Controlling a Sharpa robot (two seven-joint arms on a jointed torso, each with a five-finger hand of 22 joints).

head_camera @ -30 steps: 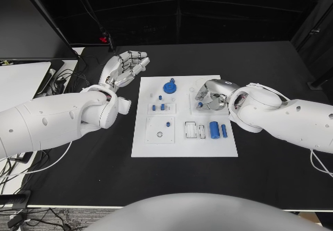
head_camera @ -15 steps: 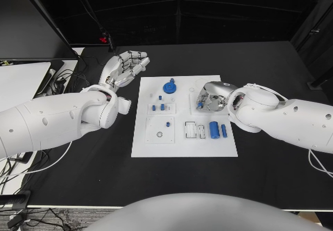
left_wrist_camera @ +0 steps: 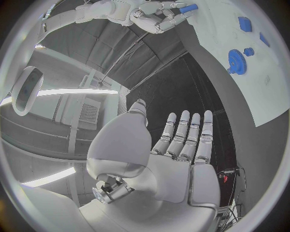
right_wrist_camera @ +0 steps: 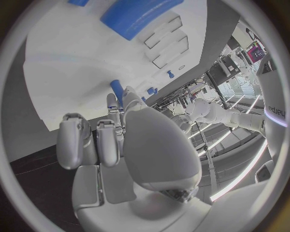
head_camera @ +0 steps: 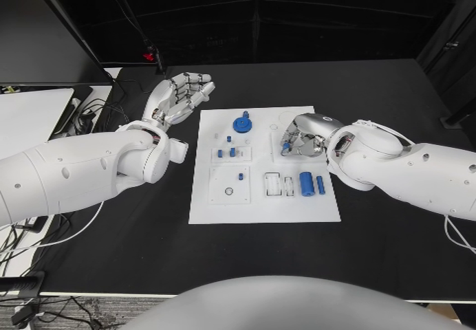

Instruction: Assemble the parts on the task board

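The white board (head_camera: 263, 206) lies flat mid-table. On it: a blue gear (head_camera: 243, 124) at its far end, small blue pegs (head_camera: 226, 152) left of centre, two blue cylinders (head_camera: 307, 185) lying near its right edge.

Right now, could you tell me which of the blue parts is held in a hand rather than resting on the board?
The slim blue peg pinched in the right hand; the others, like the blue gear, lie on the task board.
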